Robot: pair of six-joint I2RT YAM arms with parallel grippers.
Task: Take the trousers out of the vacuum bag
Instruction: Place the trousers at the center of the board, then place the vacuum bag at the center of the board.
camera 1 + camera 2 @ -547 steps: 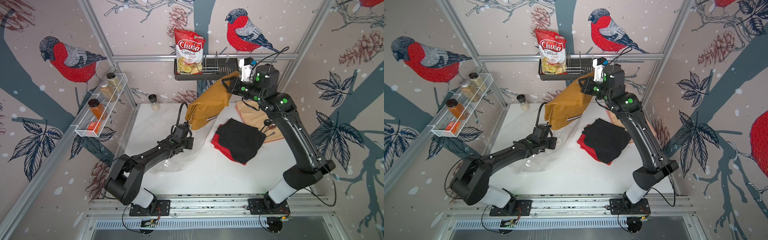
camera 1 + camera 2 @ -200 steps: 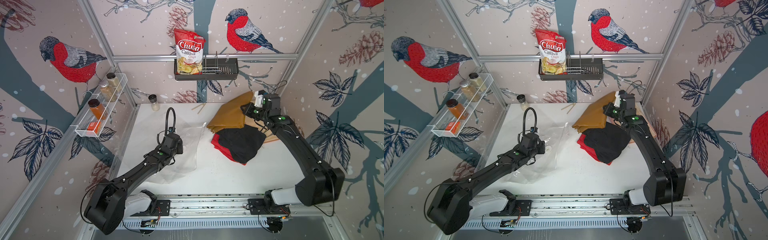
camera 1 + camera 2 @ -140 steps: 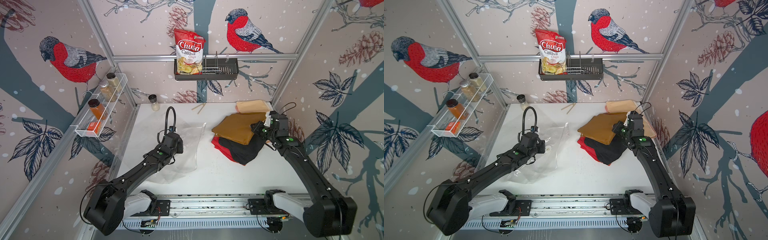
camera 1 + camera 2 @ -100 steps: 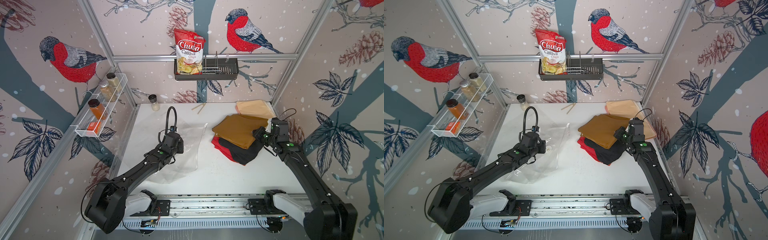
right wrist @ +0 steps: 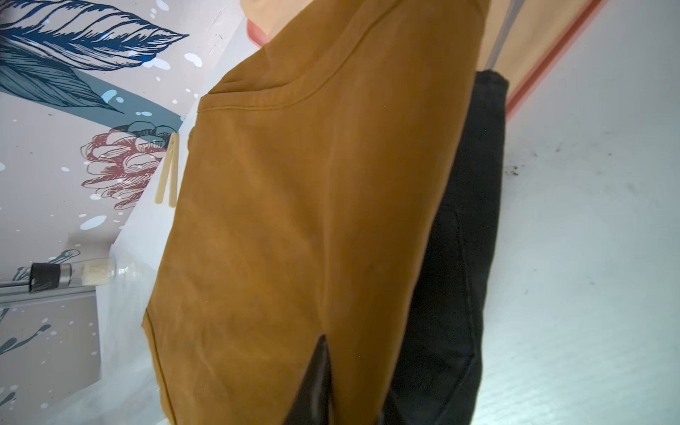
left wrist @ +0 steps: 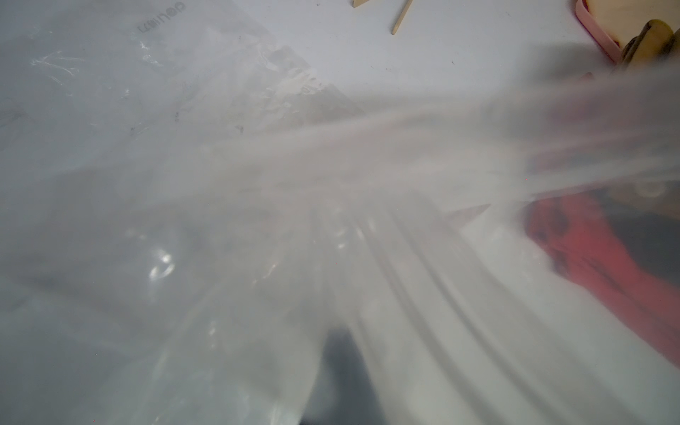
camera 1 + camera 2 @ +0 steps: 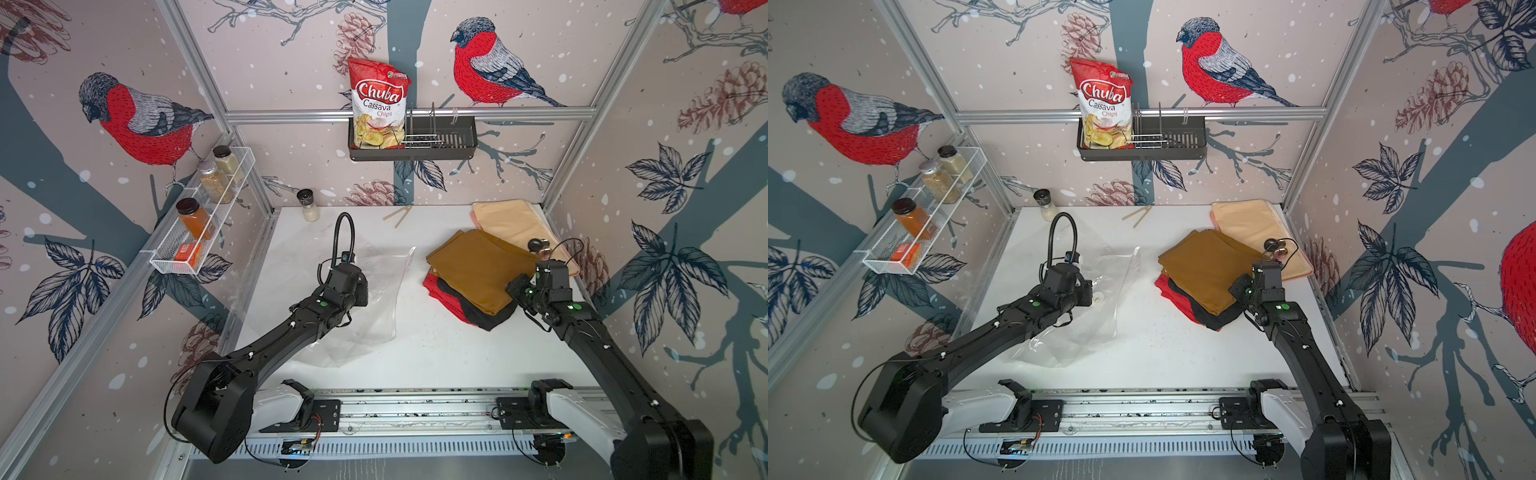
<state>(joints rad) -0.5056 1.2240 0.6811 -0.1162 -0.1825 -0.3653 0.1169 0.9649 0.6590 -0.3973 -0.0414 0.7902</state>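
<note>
In both top views the mustard-brown trousers (image 7: 478, 270) (image 7: 1204, 274) now lie flat, right of centre in the frame. They sit on top of the black trousers (image 7: 484, 320) and the red trousers (image 7: 440, 293), whose edges poke out along the lower left of the pile. A few seconds back that brown pair was dangling high up by the black rack (image 7: 415, 153), and a second ago it was only half lowered. The pile's far edge lies over the pale peach mat (image 7: 511, 224) in the upper right of the worktop (image 7: 436, 357). The right pincer (image 7: 513, 289) has come down with the cloth and sits low at the pile's right-hand edge, against the brown fabric. The vacuum bag (image 7: 376, 307) lies crumpled left of centre, apart from the pile and flatter than when it was hoisted earlier. The left pincer (image 7: 360, 291) is over it, and the left arm is drawn back toward the lower left. In the left wrist view the vacuum bag (image 6: 184, 184) fans in tight pleats into the pincer, which is closed on a fold of it. The red trousers (image 6: 607, 257) show blurred through the plastic. In the right wrist view the mustard-brown trousers (image 5: 312, 220) fill most of the frame beside the black trousers (image 5: 463, 257). A dark finger (image 5: 318, 379) rests on the brown edge, but I cannot tell whether that pincer grips or has let go.
</note>
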